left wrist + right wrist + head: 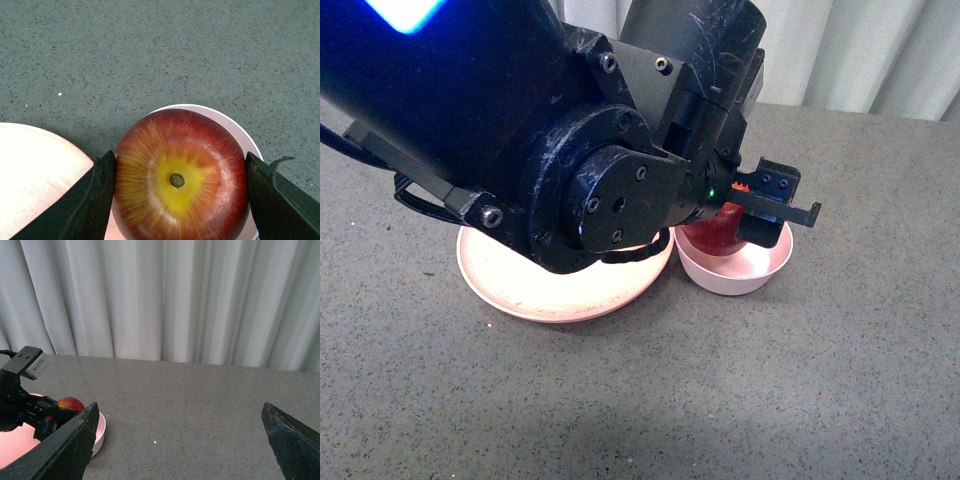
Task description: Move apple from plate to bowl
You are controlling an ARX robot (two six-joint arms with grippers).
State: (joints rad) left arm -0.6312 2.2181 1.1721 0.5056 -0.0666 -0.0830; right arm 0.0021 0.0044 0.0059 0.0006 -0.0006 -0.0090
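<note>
My left gripper (180,185) is shut on the dark red apple (181,177), one black finger on each side of it, its yellow stem patch facing the camera. The apple (718,228) hangs over the small pale pink bowl (735,270), whose rim (235,127) shows behind it. The wide salmon-pink plate (520,285) lies just left of the bowl, bare, partly hidden by my left arm. My right gripper (180,440) is open over bare table, off to the side; from there the apple (71,403) and bowl (99,432) show past one finger.
Grey speckled tabletop (840,380) stretches all around the plate and bowl. White curtains (165,295) hang along the far edge of the table. My left arm's bulk (500,110) fills the upper left of the front view.
</note>
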